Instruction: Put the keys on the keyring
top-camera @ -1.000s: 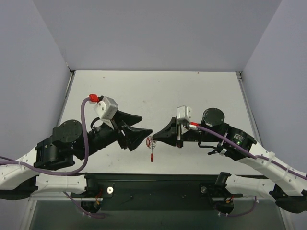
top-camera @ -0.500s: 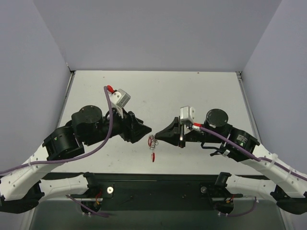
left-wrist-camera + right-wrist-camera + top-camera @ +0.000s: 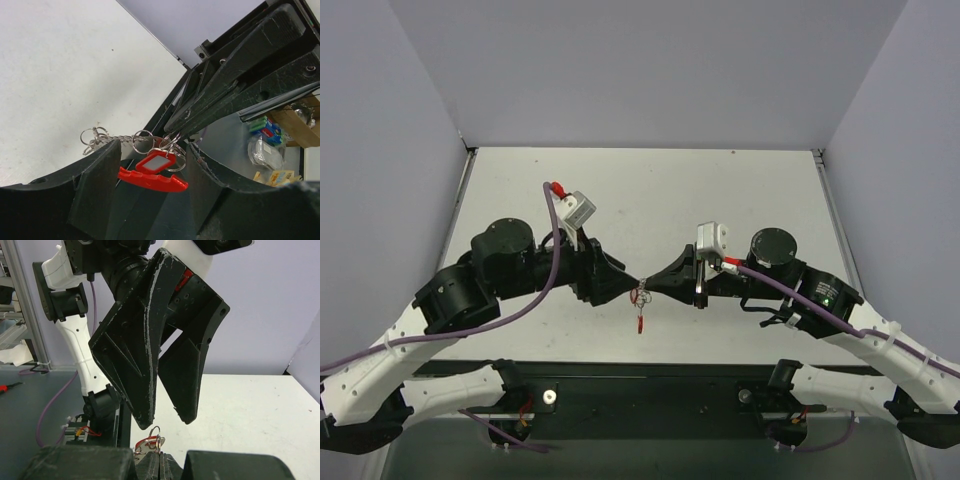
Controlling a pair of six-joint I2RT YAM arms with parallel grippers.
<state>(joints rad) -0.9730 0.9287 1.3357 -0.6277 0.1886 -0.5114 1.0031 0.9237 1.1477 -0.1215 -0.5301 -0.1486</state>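
The keyring hangs between the two grippers above the table. It is a bunch of silver wire rings [image 3: 640,296] with a red curved clip [image 3: 640,323] dangling below. My right gripper [image 3: 651,289] is shut on the rings [image 3: 156,436]. My left gripper [image 3: 631,281] is open, with a finger on each side of the bunch. In the left wrist view the tiny red key tag with a pale centre [image 3: 156,162] hangs from a ring just above the red clip [image 3: 152,180], between my open fingers [image 3: 97,182]. A thin chain of rings [image 3: 95,136] trails to the left.
The white table [image 3: 650,190] lies under both arms, with grey walls on three sides. The black base rail [image 3: 650,385] runs along the near edge. In the right wrist view the left gripper's two black fingers [image 3: 137,360] fill the middle.
My left arm has swung in toward the right gripper, and its open fingers have come around the hanging rings. The right gripper has stayed almost still, holding the rings.
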